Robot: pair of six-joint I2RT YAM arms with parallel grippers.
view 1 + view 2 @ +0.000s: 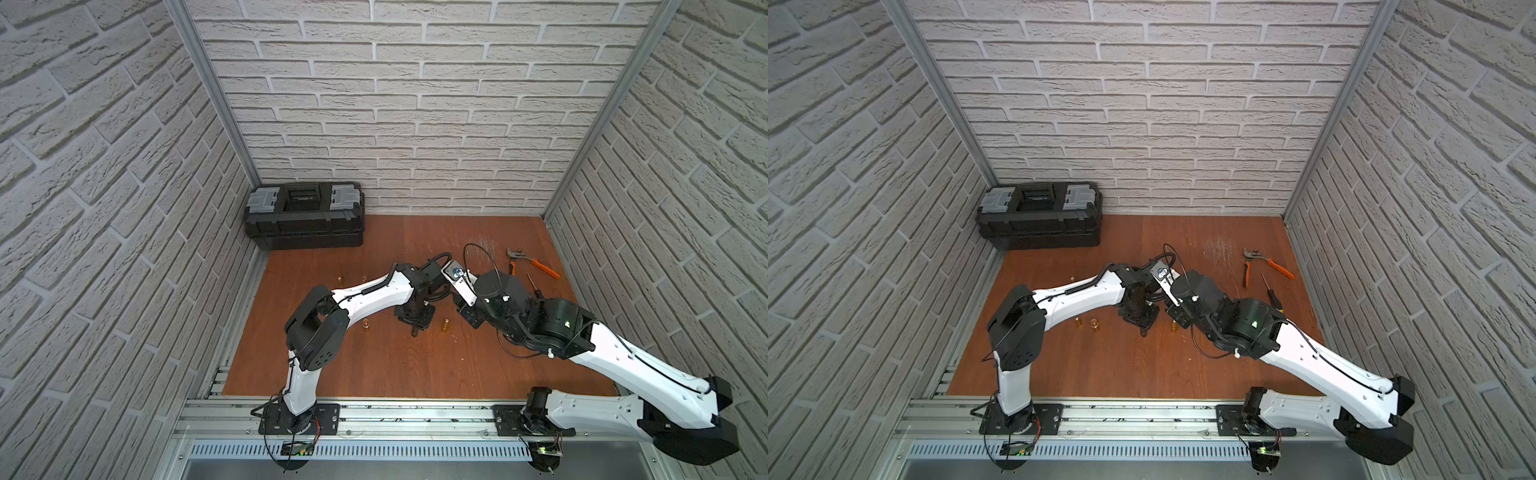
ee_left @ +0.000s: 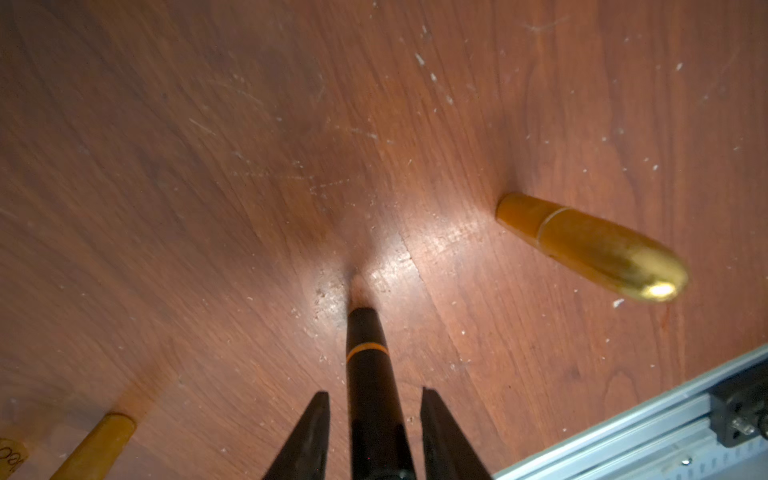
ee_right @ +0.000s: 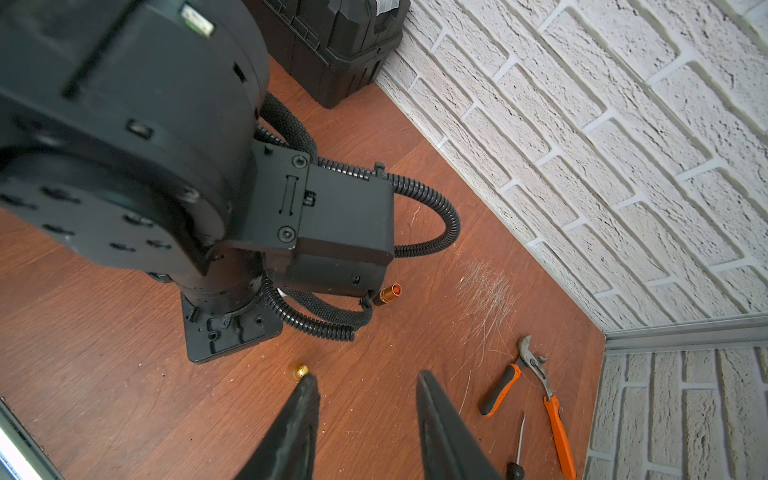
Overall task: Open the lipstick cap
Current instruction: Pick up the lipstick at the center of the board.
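Note:
A black lipstick [image 2: 368,374] with an orange ring stands upright on the wooden table [image 2: 208,187]. My left gripper [image 2: 375,392] points down over it, one finger on each side of the tube, with a narrow gap showing on both sides at the tips. In a top view the left gripper [image 1: 414,326] is at mid-table and hides most of the tube. My right gripper [image 3: 365,374] hovers just to its right, open with nothing between its fingers. The right gripper [image 1: 468,319] shows beside the left wrist.
A capped gold lipstick [image 2: 590,245] stands close by, between the two grippers [image 1: 445,325]. Other gold tubes [image 1: 367,325] stand to the left. An orange tube [image 3: 388,294] stands behind the left arm. Orange pliers [image 1: 534,262], a screwdriver [image 1: 532,284] and a black toolbox [image 1: 305,216] sit further back.

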